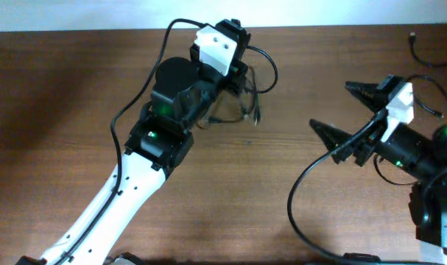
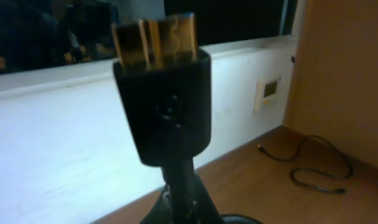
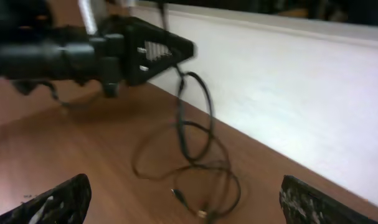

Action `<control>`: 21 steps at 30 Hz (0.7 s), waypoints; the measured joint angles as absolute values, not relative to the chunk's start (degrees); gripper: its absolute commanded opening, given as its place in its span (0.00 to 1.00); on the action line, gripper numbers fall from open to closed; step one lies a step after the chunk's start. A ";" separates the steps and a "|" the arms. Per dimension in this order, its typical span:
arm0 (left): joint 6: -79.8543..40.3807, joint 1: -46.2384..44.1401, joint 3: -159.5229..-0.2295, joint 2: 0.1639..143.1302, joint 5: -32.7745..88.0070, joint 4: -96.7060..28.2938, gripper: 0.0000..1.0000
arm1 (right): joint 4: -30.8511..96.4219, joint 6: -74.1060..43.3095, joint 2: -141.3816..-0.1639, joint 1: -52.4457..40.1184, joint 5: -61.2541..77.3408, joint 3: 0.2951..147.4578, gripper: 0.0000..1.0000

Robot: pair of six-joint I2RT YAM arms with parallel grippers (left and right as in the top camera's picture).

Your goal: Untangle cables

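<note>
1. The left tool (image 3: 176,51) hangs above the brown bench (image 1: 61,110), clamped on a thin black cable (image 3: 181,134) that drops from its tip
2. The cable's lower part lies in tangled loops on the bench below that tool
3. A black plug (image 2: 167,106) with gold contacts fills the left wrist view, upright and blurred
4. The right tool (image 1: 331,104) hovers with jaws spread wide, gripping nothing, near the loops
5. Another cord (image 1: 422,57) lies at the bench's far right corner

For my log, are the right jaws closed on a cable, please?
No, the right gripper has its jaws wide apart, and the looped cable lies beyond them.
</note>
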State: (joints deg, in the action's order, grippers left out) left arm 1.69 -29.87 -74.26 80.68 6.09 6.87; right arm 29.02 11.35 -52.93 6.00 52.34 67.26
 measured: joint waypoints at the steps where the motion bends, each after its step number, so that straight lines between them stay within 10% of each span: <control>1: 1.43 -29.87 -74.24 79.92 6.83 6.17 0.00 | 26.79 11.57 -53.93 3.22 52.95 67.29 0.92; 10: -3.57 -29.87 -74.35 68.03 12.80 -1.96 0.00 | 19.42 12.01 -62.70 -11.20 53.04 67.26 0.88; 12: -4.64 -29.87 -74.35 68.03 14.26 -2.50 0.00 | 19.40 12.03 -62.70 -13.37 52.66 67.26 0.04; 21: -6.04 -25.36 -74.26 61.30 11.90 -11.14 0.00 | 20.10 11.97 -63.16 -4.99 47.99 67.26 0.04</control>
